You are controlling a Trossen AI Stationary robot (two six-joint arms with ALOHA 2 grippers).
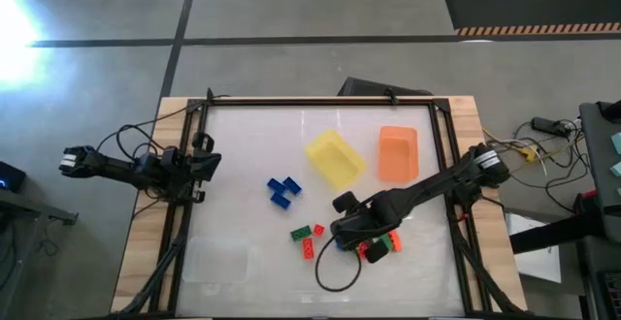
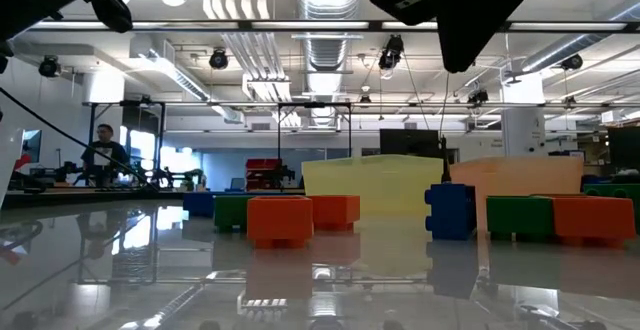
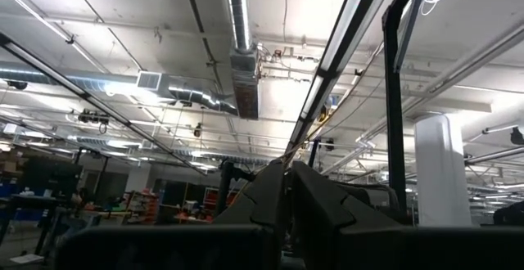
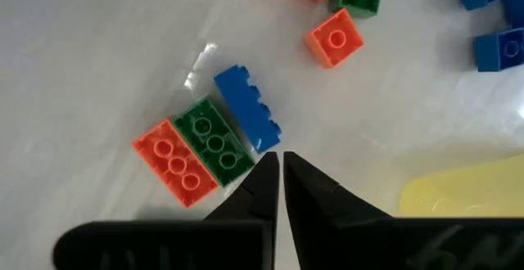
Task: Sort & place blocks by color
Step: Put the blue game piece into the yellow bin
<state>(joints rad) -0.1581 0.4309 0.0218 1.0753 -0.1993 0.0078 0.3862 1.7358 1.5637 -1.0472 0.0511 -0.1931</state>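
In the right wrist view a blue block (image 4: 247, 109) lies on its side on the white table, beside a green block (image 4: 214, 141) and a red-orange block (image 4: 176, 162) that lie studs down. My right gripper (image 4: 281, 165) is shut and hovers above the table just short of the blue block's near end, touching nothing. From above, it (image 1: 342, 231) sits over the near-right group of blocks (image 1: 380, 246). More blocks lie toward the middle: blue ones (image 1: 283, 192), and green and red-orange ones (image 1: 307, 239). My left gripper (image 3: 286, 176) is shut and parked at the left edge (image 1: 206, 161).
A yellow tray (image 1: 335, 158) and an orange tray (image 1: 398, 152) stand on the far half of the table. A clear tray (image 1: 218, 260) sits near the near-left corner. A black cable loop (image 1: 335, 273) hangs from my right gripper. A person (image 2: 104, 150) shows far off in the room.
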